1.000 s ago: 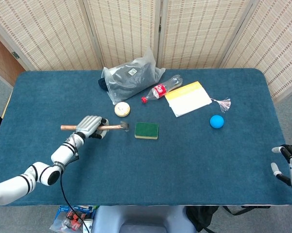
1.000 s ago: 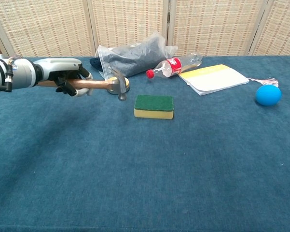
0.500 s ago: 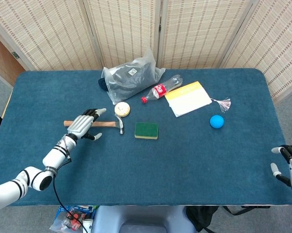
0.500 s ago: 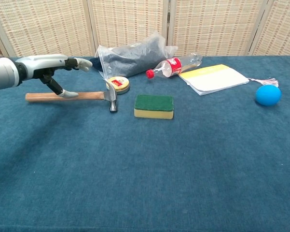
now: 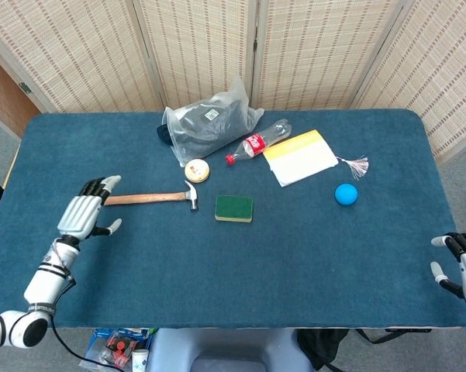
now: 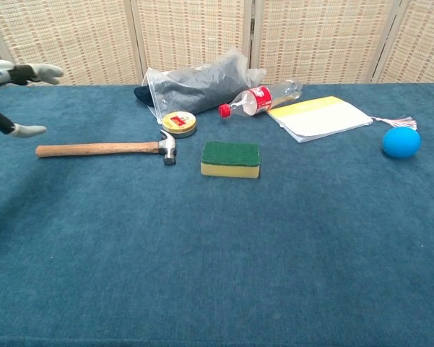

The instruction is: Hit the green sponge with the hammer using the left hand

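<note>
The hammer point(image 5: 151, 198) point(image 6: 105, 149), with a wooden handle and a metal head, lies flat on the blue table, its head pointing toward the sponge. The green sponge point(image 5: 233, 208) point(image 6: 230, 158), green on top with a yellow base, sits just right of the hammer head. My left hand point(image 5: 85, 215) point(image 6: 14, 90) hovers open with its fingers spread, beyond the handle's end, touching nothing. My right hand point(image 5: 457, 262) hovers open at the table's front right corner and holds nothing; the chest view does not show it.
A round tin point(image 5: 195, 170) lies just behind the hammer head. A clear bag of dark cloth point(image 5: 209, 122), a plastic bottle point(image 5: 257, 142) and a yellow-edged notepad point(image 5: 301, 157) are at the back. A blue ball point(image 5: 346, 194) sits to the right.
My left hand let go of the hammer, which came down from the air onto the table. The hand then opened and drew back to the left, away from the handle.
</note>
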Robot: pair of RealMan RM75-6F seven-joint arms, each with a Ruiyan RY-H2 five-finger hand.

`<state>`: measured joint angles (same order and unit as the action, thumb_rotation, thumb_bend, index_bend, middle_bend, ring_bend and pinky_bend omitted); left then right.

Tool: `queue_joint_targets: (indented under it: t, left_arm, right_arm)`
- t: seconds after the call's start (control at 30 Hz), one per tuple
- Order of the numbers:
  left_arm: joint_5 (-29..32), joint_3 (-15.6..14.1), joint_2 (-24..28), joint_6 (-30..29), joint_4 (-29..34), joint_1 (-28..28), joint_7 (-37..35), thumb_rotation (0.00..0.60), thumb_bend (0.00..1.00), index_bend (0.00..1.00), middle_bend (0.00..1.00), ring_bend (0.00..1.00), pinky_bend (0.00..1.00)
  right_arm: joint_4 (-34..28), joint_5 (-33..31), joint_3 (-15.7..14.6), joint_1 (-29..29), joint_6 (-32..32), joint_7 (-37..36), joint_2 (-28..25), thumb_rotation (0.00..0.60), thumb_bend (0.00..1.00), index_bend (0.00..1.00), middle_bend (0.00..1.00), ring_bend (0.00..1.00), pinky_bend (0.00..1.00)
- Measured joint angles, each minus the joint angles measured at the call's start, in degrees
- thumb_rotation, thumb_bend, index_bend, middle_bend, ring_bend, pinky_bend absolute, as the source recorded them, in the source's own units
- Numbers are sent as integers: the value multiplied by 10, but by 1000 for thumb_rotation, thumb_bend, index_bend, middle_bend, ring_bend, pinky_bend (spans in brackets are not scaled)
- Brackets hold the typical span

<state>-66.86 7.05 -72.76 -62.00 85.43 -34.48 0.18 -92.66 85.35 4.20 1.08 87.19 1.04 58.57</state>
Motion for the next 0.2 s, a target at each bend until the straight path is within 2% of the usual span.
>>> queue_joint_targets:
  t: [0.2]
  left_arm:
    - [-18,-34,37,-127,64,92,57,600,300,1,0,0,0]
  right_arm:
    - [3,8,-2,9,-10,-5,1,600,308,370,353,261,293]
